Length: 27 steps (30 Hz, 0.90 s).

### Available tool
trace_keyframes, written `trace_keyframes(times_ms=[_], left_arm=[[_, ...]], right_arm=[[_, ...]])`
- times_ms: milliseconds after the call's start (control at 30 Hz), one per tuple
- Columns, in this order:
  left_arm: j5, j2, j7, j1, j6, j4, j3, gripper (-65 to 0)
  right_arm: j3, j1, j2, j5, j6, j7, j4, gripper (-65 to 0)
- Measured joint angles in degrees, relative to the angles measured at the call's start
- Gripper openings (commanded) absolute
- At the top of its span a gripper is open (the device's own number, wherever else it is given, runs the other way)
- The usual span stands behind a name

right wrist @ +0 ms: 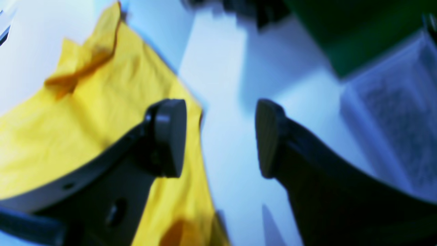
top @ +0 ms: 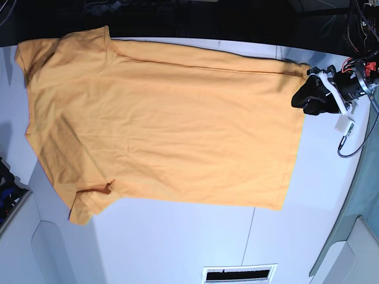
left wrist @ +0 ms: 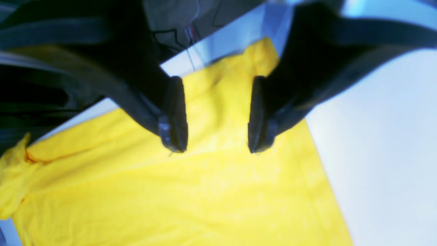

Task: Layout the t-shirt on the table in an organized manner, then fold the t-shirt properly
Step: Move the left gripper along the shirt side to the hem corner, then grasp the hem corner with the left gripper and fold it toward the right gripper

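the t-shirt (top: pixel 160 124) lies spread nearly flat on the white desk (top: pixel 177 242), its long axis running across the base view: shoulders and sleeves at that view's left, hem at its right. the far long edge sits along the desk's back edge. one sleeve (top: pixel 89 201) at the near left is partly turned over on itself, showing a darker underside, so the layout looks close to done but not quite tidy.

the left tool (left wrist: pixel 216 116) hangs over the hem end, near the far hem corner, jaws wide with nothing between them; yellow cloth fills the gap below in the left wrist view. the right tool (right wrist: pixel 222 136) is out of the base view; its own camera shows it jaws wide and empty, straddling a cloth edge, one finger over yellow fabric and the other over bare desk.

judging from this, the sleeve end falls to the right arm and the hem end to the left, so any fold along the long axis would need both.
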Motion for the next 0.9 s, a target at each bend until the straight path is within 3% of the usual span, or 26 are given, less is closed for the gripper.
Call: trace_keyframes(times_ms=[233, 367, 467, 500, 667, 900], left_arm=[[3.4, -2.1, -1.9, -5.3, 0.0, -2.6, 4.7, -30.6], [7.4, -2.3, -4.1, -9.2, -0.1, -8.5, 8.6, -30.3], [9.8, -2.2, -6.9, -15.0, -0.1, -15.8, 11.0, -25.8], [10.5, -2.3, -7.8, -17.2, 0.0, -18.6, 11.8, -25.0], [15.8, -1.8, -16.0, -28.4, 0.1, -36.3, 14.1, -24.5], [20.6, 2.1, -23.2, -42.6, 0.0, -59.6, 14.1, -24.5]], right_arm=[[-12.0, 19.1, 2.4, -12.2, -3.4, 10.3, -23.7, -33.1], [-16.8, 26.1, 2.4, -15.8, -4.0, 17.3, -39.2, -33.1], [-19.8, 28.0, 2.3, -16.3, -4.3, 21.1, -47.5, -33.1], [-20.3, 27.9, 2.0, -16.1, -4.0, 23.6, -48.5, -33.1], [-20.9, 27.4, 0.1, -15.7, 0.9, 24.8, -49.1, -33.1], [-20.9, 27.8, -2.0, -15.7, 3.9, 25.0, -49.0, -33.1]])
